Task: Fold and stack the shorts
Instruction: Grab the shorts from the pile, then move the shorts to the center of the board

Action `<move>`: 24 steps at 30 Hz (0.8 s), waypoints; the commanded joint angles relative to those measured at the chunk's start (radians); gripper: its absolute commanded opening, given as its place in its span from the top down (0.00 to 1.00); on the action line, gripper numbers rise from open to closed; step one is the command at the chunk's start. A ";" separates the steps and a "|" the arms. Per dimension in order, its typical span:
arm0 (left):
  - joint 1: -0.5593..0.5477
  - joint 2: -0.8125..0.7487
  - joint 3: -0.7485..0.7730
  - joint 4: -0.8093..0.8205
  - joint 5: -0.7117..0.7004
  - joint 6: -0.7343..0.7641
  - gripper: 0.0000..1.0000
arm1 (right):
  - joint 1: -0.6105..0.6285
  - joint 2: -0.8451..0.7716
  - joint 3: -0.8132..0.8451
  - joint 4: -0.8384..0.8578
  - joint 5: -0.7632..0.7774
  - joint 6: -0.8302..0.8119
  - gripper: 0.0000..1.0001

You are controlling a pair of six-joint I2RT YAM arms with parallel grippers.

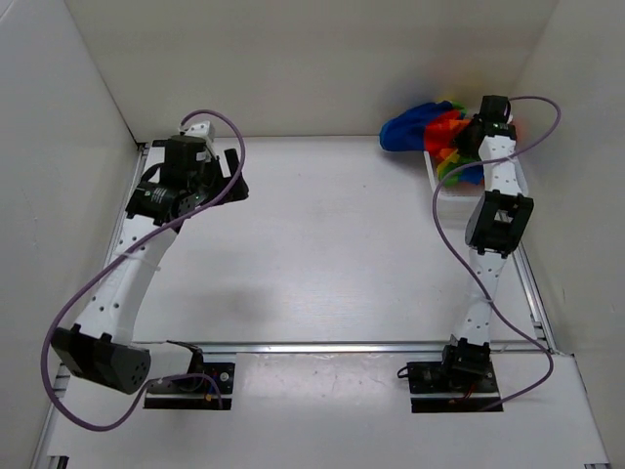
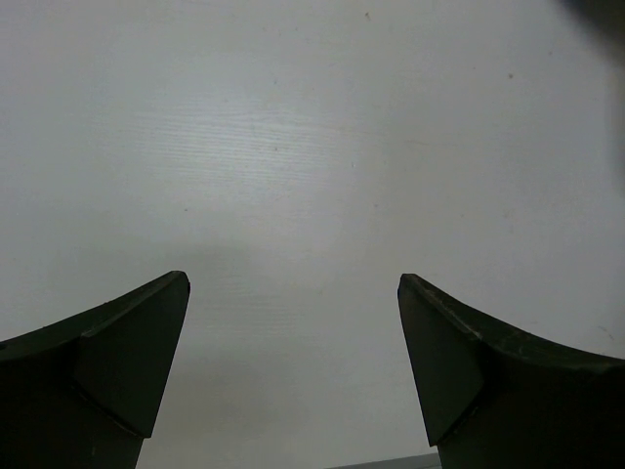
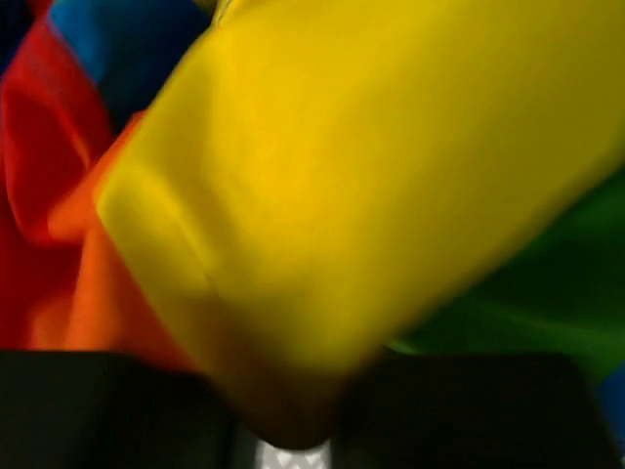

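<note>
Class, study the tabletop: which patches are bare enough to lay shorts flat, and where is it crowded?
The wide table centre between the two arms is bare, as is the patch under the left gripper. Crowded: the far right corner, with shorts, basket and right gripper.

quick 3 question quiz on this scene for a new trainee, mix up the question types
1. True or false: the left gripper is open above bare table.
2. Where are the shorts? A) far right corner B) table centre C) near left corner
3. Fill in: the stripe closest to the right wrist camera is ____.
Key: 1 true; 2 A; 3 yellow.
</note>
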 commanded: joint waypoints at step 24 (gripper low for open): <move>0.036 -0.058 0.167 -0.259 -0.184 -0.092 0.01 | 0.606 -1.038 -0.416 0.007 0.007 -0.263 1.00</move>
